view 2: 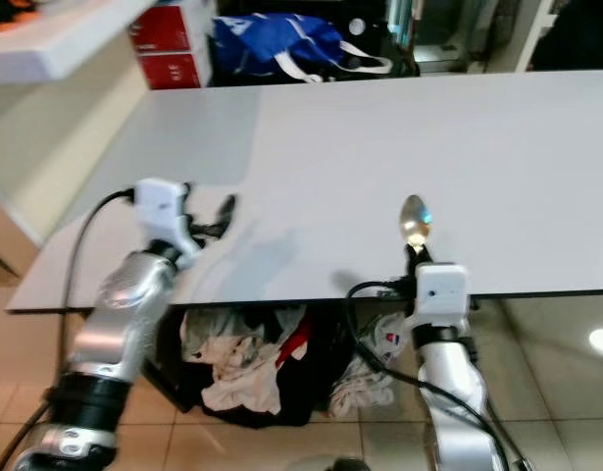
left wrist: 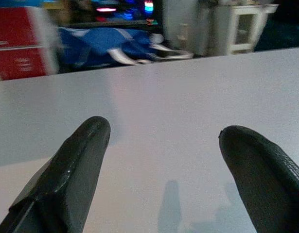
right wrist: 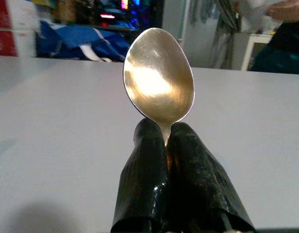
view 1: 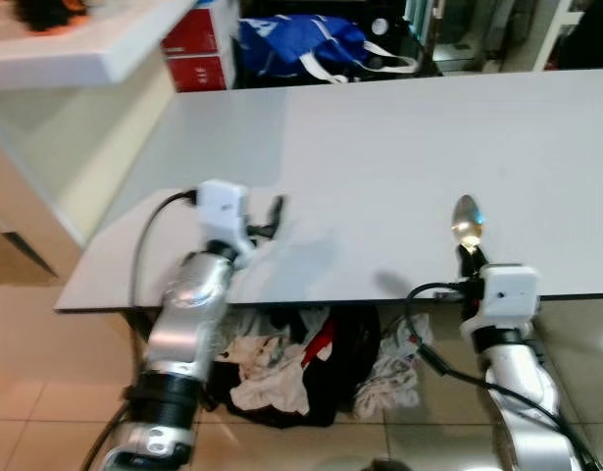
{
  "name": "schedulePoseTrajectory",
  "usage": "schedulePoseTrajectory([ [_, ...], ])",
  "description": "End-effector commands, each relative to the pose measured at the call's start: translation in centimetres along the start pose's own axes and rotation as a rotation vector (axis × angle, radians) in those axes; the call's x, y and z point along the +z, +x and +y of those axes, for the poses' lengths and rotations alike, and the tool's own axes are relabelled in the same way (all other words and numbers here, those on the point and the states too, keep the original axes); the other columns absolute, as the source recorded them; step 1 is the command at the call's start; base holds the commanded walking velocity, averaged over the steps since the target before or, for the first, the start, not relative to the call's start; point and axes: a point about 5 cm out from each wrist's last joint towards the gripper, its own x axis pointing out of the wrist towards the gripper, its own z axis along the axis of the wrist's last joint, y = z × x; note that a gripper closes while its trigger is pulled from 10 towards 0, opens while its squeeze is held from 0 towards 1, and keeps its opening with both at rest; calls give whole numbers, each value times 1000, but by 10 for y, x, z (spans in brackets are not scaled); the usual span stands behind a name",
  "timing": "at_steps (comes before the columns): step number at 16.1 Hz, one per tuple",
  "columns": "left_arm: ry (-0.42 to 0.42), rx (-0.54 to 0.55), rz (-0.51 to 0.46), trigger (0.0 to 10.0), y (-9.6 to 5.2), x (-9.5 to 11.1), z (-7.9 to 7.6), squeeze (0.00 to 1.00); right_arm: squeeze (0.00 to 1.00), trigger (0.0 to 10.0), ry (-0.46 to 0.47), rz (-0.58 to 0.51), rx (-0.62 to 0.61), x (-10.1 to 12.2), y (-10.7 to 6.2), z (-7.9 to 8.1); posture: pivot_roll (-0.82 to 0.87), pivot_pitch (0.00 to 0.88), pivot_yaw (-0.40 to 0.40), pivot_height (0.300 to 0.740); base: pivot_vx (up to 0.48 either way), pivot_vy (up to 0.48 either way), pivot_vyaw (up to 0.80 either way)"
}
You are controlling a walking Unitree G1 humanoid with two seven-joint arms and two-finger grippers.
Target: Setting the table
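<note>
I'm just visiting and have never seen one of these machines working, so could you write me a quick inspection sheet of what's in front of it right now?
Surface: white table, bare where it shows.
Job's things: one metal spoon, bowl pointing away from the robot, held above the table's near edge.
Clutter: heap of clothes on the floor under the table.
Grippers: right tool shut on the spoon's handle; left tool open, empty, over the table's near left part.
Cables: black cable looping along the left arm; another at the right wrist.
Surroundings: blue bag and red boxes beyond the far edge; white counter at left; tiled floor.
</note>
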Motion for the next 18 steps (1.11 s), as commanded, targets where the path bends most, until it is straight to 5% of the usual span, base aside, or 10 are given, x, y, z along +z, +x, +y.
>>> schedulePoseTrajectory([
  [1, 15, 28, 6, 10000, -3, 0, 10, 0, 0, 0, 3, -28, 5, 6, 2, 4, -76, 0, 81, 740, 401, -259, 0],
  [18, 62, -49, 24, 10000, -4, -4, -4, 0, 0, 0, -7, -33, 8, 7, 1, 5, -83, 0, 84, 740, 348, -236, -83],
])
